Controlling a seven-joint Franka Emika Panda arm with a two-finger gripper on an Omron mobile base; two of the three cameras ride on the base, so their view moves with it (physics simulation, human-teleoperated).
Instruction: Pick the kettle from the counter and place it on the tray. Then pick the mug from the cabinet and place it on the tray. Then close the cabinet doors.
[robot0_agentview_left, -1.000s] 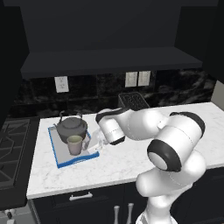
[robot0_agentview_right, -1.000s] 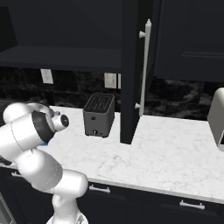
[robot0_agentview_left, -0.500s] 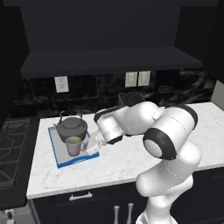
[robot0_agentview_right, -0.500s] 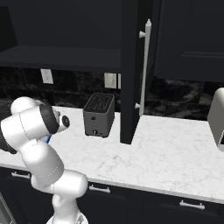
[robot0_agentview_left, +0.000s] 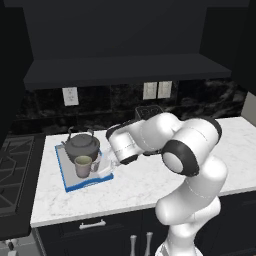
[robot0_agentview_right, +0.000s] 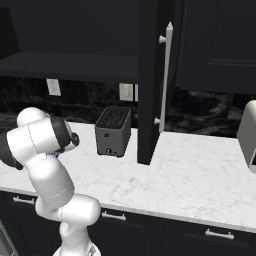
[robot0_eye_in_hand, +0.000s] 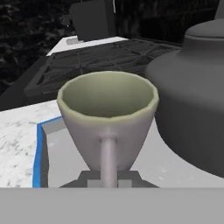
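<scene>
mug (robot0_eye_in_hand: 107, 120) centre frame, on tray (robot0_eye_in_hand: 38, 148) | gripper (robot0_eye_in_hand: 108, 179) pinched on handle (thin loop) | light, rigid, chippable

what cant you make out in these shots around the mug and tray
- Mug base: in the hand view, hidden behind the gripper fingers, so whether it rests on the tray is unclear.
- Gripper fingertips: in the left base view, too small to separate from the mug handle.
- Kettle: its handle and spout run past the hand view's right edge.
- Cabinet interior: in the right base view, too dark for detail left of the open door, edge-on.
</scene>
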